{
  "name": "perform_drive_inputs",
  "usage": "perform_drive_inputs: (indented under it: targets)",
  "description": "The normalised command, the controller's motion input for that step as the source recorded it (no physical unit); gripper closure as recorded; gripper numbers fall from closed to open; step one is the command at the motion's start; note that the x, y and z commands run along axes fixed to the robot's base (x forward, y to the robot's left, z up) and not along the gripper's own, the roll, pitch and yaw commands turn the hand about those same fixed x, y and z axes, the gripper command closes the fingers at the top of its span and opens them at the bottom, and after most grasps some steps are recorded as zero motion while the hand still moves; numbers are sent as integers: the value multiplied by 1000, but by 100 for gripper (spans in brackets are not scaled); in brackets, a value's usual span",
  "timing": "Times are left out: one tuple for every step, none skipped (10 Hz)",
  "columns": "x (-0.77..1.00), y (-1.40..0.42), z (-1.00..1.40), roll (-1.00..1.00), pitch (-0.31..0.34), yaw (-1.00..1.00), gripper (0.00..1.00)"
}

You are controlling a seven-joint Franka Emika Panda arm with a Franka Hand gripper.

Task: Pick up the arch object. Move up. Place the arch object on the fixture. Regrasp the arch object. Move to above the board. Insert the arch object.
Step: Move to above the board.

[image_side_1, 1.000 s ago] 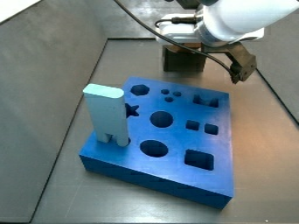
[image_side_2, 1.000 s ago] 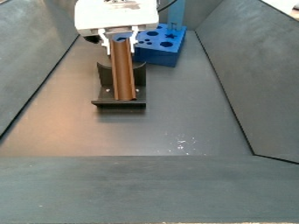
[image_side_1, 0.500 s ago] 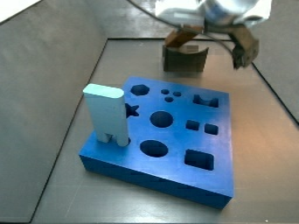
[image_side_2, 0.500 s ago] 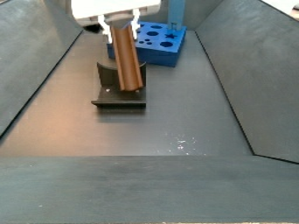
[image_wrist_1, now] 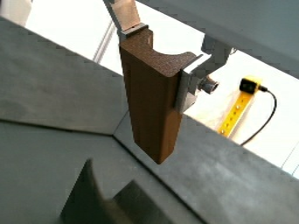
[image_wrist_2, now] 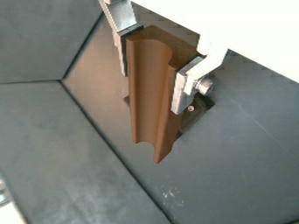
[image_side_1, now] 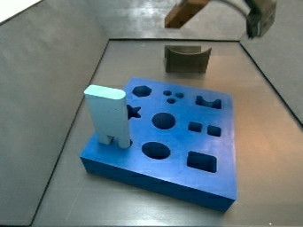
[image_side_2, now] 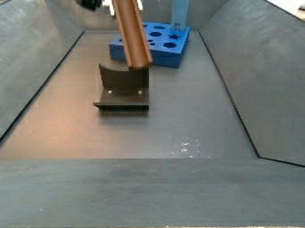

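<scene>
Grey counter, gripper raised above the fixture, fingers clamped on the arch object (long axis hanging down, tilted), board beyond.

You have a side view high and near the board, looking toward the fixture at 12 o'clock. A side view looks from far, fixture nearer, board behind. Both wrist views look closely along the gripper holding the arch.
</scene>
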Motion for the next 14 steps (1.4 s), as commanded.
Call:
perform_drive_inputs:
  targets:
    - [-12, -9, 1000, -15, -40, 118, 100]
    - [-7, -5, 851, -24, -41, 70, 100]
    - [-7, -5, 707, -25, -32, 37, 100]
    - [-6, -7, 555, -32, -20, 14, 100]
    - [-10, -2, 407, -39, 1, -4, 100]
    - [-13, -3, 206, -50, 28, -13, 100]
    - [-574, -1000, 379, -1000, -195, -145, 100]
    - [-572, -1000, 362, -1000, -196, -144, 100]
    - [-625, -1000, 399, -1000, -217, -146, 100]
    - [-661, -1000, 382, -1000, -225, -156, 100]
    - [-691, -1000, 390, -1000, -235, -172, 100]
    - [-720, -1000, 401, -1000, -233, -184, 100]
    - [-776, -1000, 416, -1000, -232, -197, 100]
    - [-676, -792, 342, -1000, -234, -206, 100]
